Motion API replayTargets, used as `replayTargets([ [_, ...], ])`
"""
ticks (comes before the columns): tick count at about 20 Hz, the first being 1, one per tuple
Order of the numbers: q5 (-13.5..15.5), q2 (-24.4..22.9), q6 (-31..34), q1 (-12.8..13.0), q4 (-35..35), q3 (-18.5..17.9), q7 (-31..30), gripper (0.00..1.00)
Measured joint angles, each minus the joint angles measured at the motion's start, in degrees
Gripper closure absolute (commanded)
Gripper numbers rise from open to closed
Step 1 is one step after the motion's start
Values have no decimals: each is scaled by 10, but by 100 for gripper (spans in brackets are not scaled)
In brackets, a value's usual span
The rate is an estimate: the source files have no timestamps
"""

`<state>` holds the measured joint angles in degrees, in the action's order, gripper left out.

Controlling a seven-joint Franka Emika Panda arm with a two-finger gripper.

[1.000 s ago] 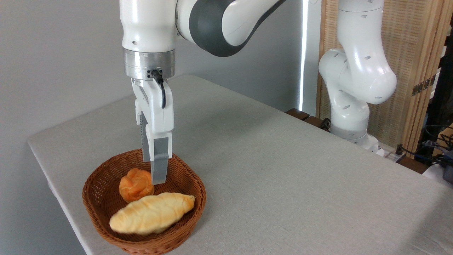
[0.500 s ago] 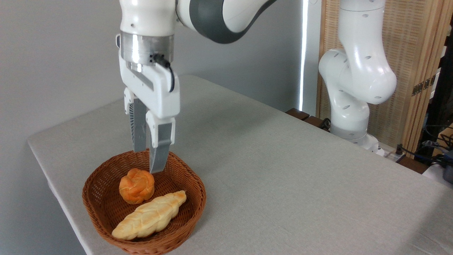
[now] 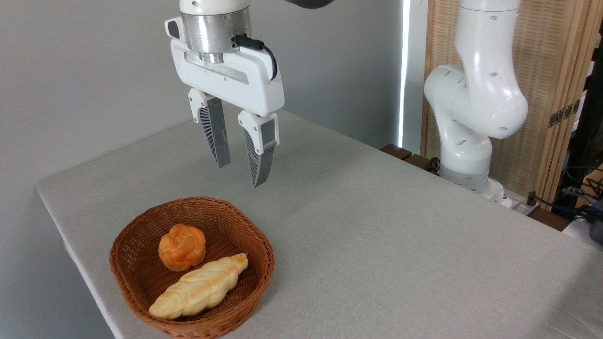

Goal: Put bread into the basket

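The bread (image 3: 199, 286), a long pale golden braided loaf, lies flat inside the basket (image 3: 256, 238) at the front left of the table. A small round orange knot roll (image 3: 182, 246) sits just behind it in the same basket. The basket is round reddish-brown wicker. My gripper (image 3: 241, 174) hangs well above the basket's far right rim, open, with nothing between its grey fingers (image 3: 258, 160).
The grey cloth-covered table (image 3: 377, 226) stretches to the right and back. The arm's white base (image 3: 471, 122) stands at the far right edge. A bamboo screen and cables lie behind it. The table's left edge runs close by the basket.
The bread dropped from the fingers and settled flat in the basket. The gripper then rose, shifted right and turned so both open fingers show.
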<state>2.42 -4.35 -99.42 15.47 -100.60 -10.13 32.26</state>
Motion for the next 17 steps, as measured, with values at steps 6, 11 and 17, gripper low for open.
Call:
replayTargets([
  [6, 0, 10, 2, -42, 5, 57, -14, 0],
  [11, 0, 21, 2, -75, 21, 82, -4, 0],
  [17, -1, 23, 2, -77, 23, 82, 0, 0],
])
